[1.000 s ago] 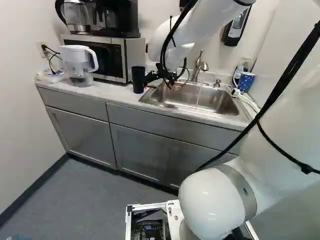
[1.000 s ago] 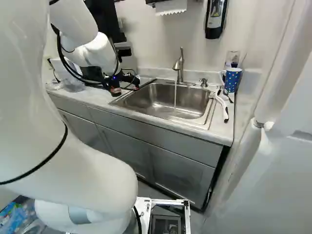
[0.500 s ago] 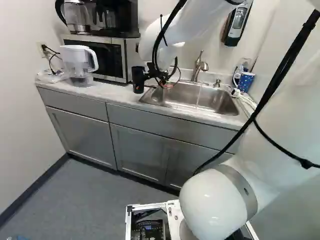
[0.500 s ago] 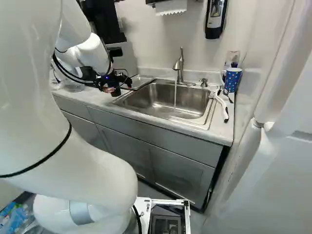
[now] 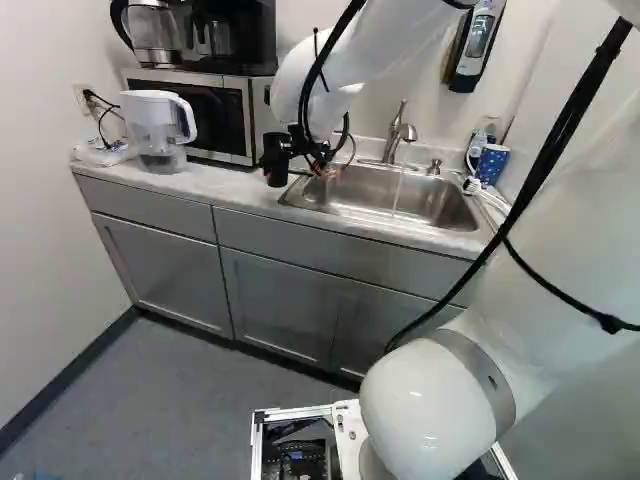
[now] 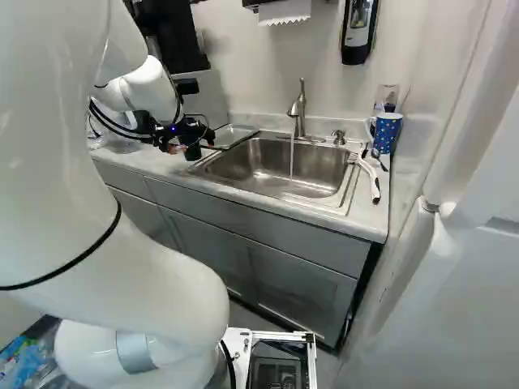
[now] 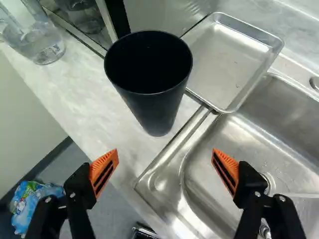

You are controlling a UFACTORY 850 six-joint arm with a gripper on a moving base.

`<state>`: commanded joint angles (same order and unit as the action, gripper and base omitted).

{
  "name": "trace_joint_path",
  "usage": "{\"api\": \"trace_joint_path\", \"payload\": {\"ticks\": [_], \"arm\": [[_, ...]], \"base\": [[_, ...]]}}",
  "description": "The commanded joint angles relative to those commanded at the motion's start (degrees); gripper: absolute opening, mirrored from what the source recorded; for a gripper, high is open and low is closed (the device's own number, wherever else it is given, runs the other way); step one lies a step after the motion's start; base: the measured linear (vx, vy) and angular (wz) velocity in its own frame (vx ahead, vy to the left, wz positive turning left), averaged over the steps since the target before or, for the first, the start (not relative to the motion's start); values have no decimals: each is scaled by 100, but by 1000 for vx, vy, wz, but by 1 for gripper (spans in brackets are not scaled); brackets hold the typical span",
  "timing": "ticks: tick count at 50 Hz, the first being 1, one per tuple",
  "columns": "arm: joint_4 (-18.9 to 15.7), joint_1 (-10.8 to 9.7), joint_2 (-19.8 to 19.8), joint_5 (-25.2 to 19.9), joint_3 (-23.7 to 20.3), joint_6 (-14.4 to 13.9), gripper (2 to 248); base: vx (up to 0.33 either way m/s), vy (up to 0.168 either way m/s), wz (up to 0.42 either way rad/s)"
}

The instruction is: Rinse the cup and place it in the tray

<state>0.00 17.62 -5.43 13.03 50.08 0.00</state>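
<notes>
In the right base view my gripper (image 6: 183,136) hangs over the counter by the sink's left end. The wrist view shows the gripper (image 7: 165,160) open, its orange pads wide apart with nothing between them. Ahead of them the black cup (image 7: 158,107) stands upright on the counter, mouth up; in the left base view the arm's end partly covers the cup (image 5: 277,178). Just beyond the cup lies a shallow metal tray (image 7: 224,59), with nothing in it. The sink (image 6: 268,166) is beside them, and water (image 6: 292,158) runs from the faucet (image 6: 298,109).
A water pitcher (image 5: 158,125) and microwave (image 5: 225,115) stand on the counter left of the cup. At the sink's right are a blue dotted mug (image 6: 387,131) and a white-handled brush (image 6: 370,177). The counter's front edge runs close beside the gripper.
The arm's end has shifted left in the left base view, over toward the cup, and now covers part of it. The base and the cup have not moved.
</notes>
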Motion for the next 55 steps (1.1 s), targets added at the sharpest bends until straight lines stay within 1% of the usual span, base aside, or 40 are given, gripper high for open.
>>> {"api": "trace_joint_path", "payload": {"ticks": [10, 25, 55], "arm": [[0, 0, 30, -163, -4, 0, 247], [0, 13, 145, -594, -83, 0, 247], [0, 71, 232, -1722, -405, 0, 247]], "base": [[0, 0, 0], [0, 0, 0], [0, 0, 0]]}}
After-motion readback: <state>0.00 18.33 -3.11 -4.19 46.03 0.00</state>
